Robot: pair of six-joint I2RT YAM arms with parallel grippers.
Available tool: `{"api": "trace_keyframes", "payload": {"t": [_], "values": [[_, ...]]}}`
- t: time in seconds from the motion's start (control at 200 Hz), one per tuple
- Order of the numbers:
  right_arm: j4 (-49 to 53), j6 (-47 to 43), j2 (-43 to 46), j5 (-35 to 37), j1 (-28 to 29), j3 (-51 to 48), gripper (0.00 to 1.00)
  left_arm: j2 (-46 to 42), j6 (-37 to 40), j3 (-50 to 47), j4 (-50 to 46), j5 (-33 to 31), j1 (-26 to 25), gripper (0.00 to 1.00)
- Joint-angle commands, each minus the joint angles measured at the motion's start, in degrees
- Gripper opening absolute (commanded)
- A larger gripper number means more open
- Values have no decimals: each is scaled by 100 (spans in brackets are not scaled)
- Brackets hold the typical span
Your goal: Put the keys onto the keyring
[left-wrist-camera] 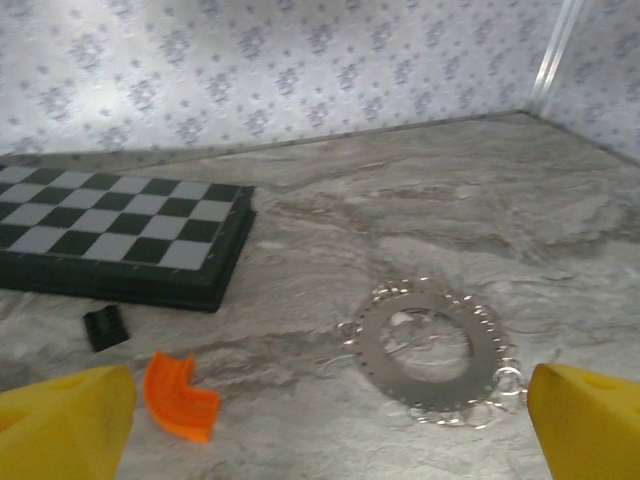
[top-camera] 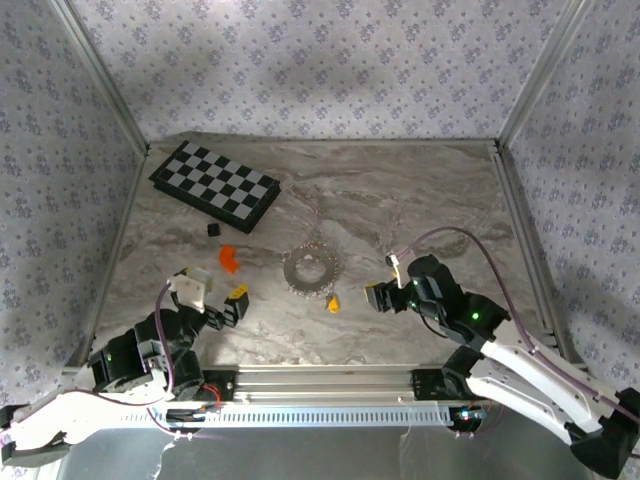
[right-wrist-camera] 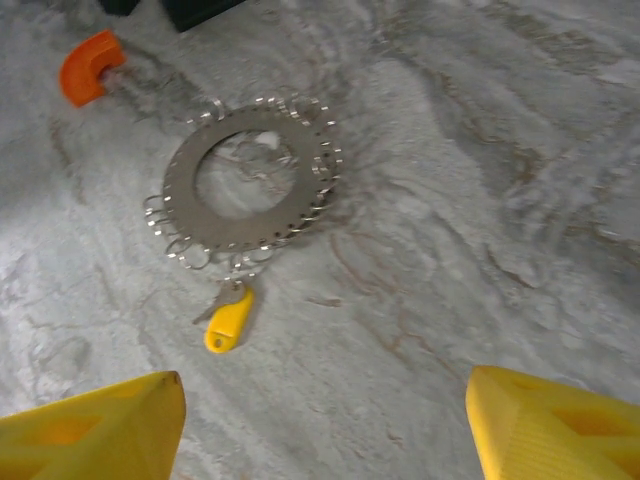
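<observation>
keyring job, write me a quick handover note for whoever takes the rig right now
Left tool: open, empty, left of the keyring.
Right tool: open, empty, right of the keyring, facing it.
Things: the keyring lies flat mid-table. The yellow key lies on the table at the ring's near edge, touching it or nearly so; I cannot tell whether it is hooked on.
Done: nothing that can be confirmed.
Left: probably just draw both arms back, leaving the key where it is.
</observation>
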State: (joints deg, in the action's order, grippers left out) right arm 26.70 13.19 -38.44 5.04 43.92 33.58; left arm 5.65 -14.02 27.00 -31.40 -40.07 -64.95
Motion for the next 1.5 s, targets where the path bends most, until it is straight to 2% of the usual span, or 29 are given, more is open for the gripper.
{"api": "trace_keyframes", "payload": {"t": [0.0,0.09,0.27,0.415,0.635,0.88,0.994,1.104,1.294,1.494], "values": [[240,47,288,315,-201,-64,79,-121,-309,308,-403,-724,-9,99],[171,43,431,366,-339,-105,82,-239,-246,249,-304,-833,-9,99],[76,51,562,538,-611,-176,100,-413,-214,154,-164,-1165,0,100],[105,121,697,747,-803,-193,100,-433,-28,35,42,-1303,0,100],[334,326,1045,1618,-1101,-165,100,-394,314,-156,375,-1510,6,99],[-25,243,1496,2349,-1491,-510,100,-215,1385,-842,1552,-1844,182,100],[-348,79,1530,2644,-1692,-765,100,-21,1913,-1116,2156,-1838,638,100],[-589,230,1616,3208,-1844,-1066,100,300,1640,-1261,2334,-1779,1457,100],[-1297,-341,1899,3221,-2077,-1504,100,908,1169,-1614,2801,-1052,3035,100],[-2239,-942,1929,2928,-2296,-2085,100,1821,1157,-1963,3686,-563,3878,100]]}}
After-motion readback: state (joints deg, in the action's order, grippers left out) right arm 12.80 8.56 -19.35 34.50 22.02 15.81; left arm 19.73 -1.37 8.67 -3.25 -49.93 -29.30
